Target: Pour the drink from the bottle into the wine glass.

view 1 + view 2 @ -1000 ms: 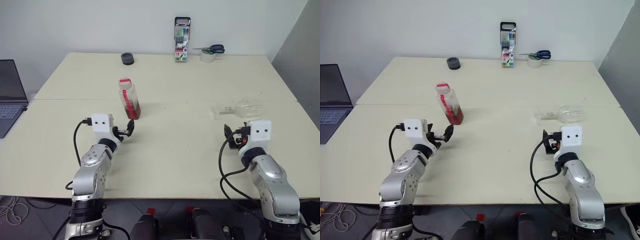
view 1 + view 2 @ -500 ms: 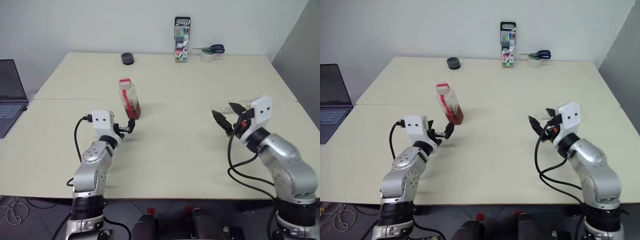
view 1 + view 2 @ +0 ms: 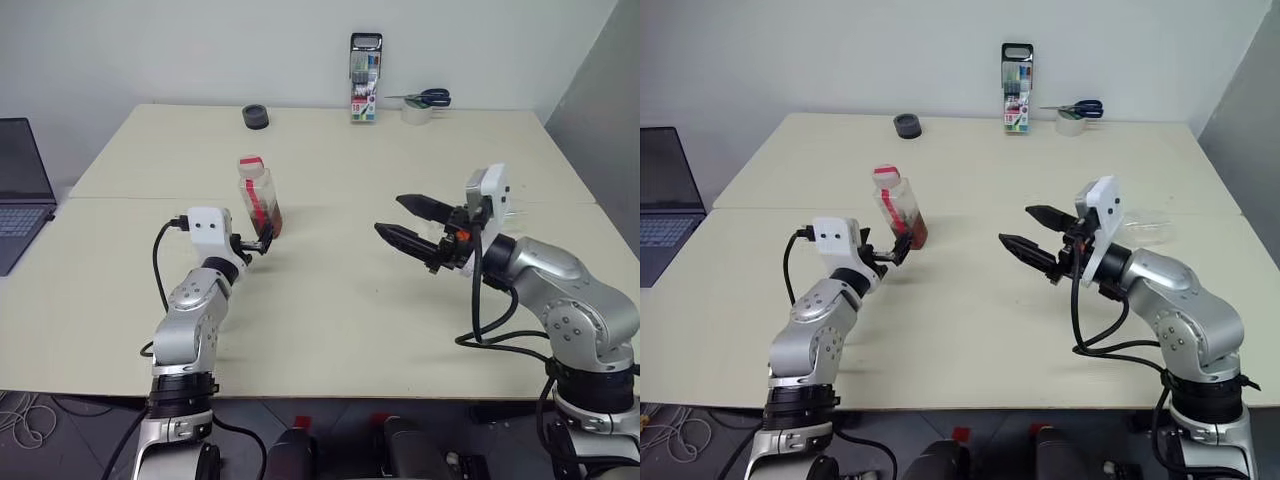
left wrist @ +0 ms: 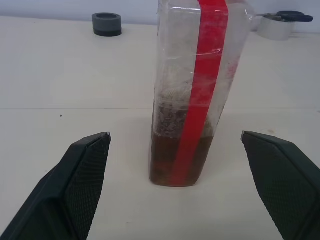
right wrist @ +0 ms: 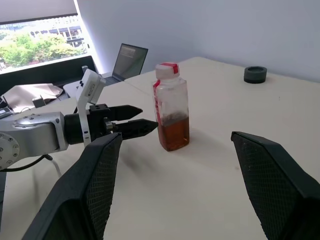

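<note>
The bottle (image 3: 258,195) stands upright on the table, capped, with a red strip down its side. The reddish-brown drink (image 4: 175,160) fills its lower part. My left gripper (image 3: 263,243) is level just in front of the bottle's base, open, a finger (image 4: 82,170) on each side and neither touching it. My right gripper (image 3: 388,213) hangs open above the table's middle, pointing left toward the bottle and well short of it. The wine glass (image 3: 1150,228) lies on its side behind my right hand, mostly hidden by it.
A laptop (image 3: 20,190) sits off the table's left edge. Along the far edge are a black tape roll (image 3: 255,117), a standing pen case (image 3: 364,80) and scissors on a white tape roll (image 3: 420,105). A seam (image 3: 350,201) crosses the table.
My right arm rose from the near right and swung left, its gripper turning to point at the bottle and now covering the glass. My left gripper crept slightly closer to the bottle.
</note>
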